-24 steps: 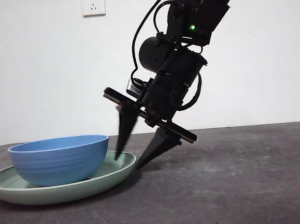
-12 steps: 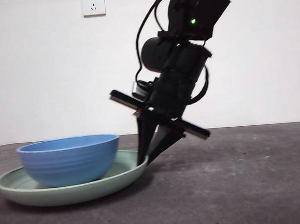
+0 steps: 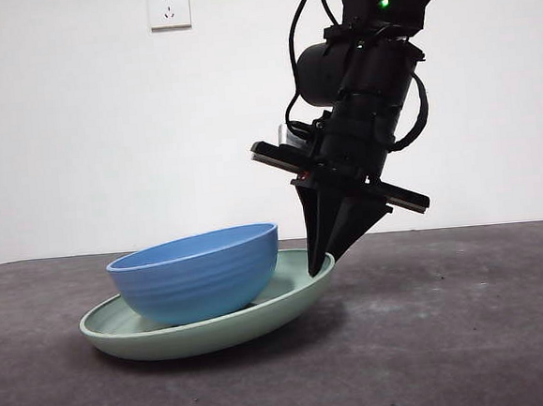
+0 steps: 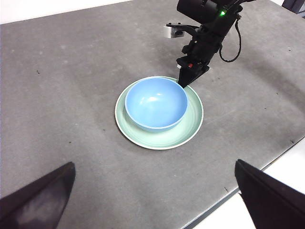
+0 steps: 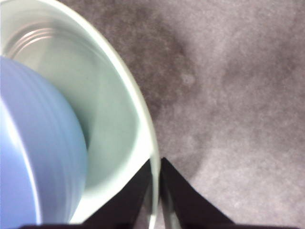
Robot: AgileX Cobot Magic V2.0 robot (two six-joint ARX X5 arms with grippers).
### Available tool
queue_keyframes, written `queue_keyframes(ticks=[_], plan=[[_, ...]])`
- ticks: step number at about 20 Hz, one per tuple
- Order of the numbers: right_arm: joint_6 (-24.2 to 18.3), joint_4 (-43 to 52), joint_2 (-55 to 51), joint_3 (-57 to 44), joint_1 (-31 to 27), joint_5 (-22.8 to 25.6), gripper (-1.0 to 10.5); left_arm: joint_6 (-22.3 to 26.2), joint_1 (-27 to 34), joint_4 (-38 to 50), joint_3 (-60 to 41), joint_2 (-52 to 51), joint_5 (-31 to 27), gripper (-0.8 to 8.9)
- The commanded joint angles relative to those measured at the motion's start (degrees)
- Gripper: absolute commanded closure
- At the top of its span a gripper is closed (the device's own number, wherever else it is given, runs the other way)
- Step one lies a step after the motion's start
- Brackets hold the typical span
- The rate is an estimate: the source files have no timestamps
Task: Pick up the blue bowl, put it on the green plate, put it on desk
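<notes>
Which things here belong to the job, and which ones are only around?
Job: blue bowl inside the tilted green plate; right gripper, jaws shut on the plate's rim; desk.
Around: wall socket; left gripper, waiting open.

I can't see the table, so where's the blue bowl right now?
The blue bowl sits in the green plate, left of centre in the front view; the right gripper has pinched the plate's rim beside it, tilting both.

A white wall (image 3: 106, 131) rises behind the table. On it, high up, sits 1 white socket (image 3: 168, 5), cut by the frame's top edge. In the left wrist view, a pale floor (image 4: 286, 167) shows past the table's edge.
</notes>
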Motion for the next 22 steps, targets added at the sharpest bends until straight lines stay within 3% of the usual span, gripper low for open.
queue_keyframes(ticks=[1, 2, 5, 10, 15, 19, 22], plan=[[-1.05, 0.02, 0.98, 0.79, 0.26, 1.40, 9.4, -0.22, -0.31, 0.28, 0.74, 0.42, -0.07, 1.57], [-1.01, -0.02, 0.98, 0.79, 0.26, 1.77, 9.1, -0.20, -0.31, 0.33, 0.74, 0.42, -0.07, 1.57], [-1.62, -0.09, 0.96, 0.79, 0.26, 3.13, 6.5, -0.17, -0.31, 0.61, 0.74, 0.42, -0.07, 1.57], [-3.37, -3.52, -2.86, 1.14, -1.79, 9.81, 5.9, -0.17, -0.31, 0.48, 0.74, 0.42, -0.07, 1.57], [-7.50, -8.85, -16.24, 1.14, -2.45, 15.10, 3.1, -0.17, -0.31, 0.44, 0.74, 0.42, -0.07, 1.57], [-8.52, -14.95, -31.85, 1.14, -0.83, 15.17, 2.9, -0.20, -0.31, 0.37, 0.74, 0.42, -0.07, 1.57], [-10.40, -21.49, -43.08, 1.14, 0.39, 17.81, 2.9, -0.20, -0.31, 0.31, 0.74, 0.42, -0.07, 1.57]])
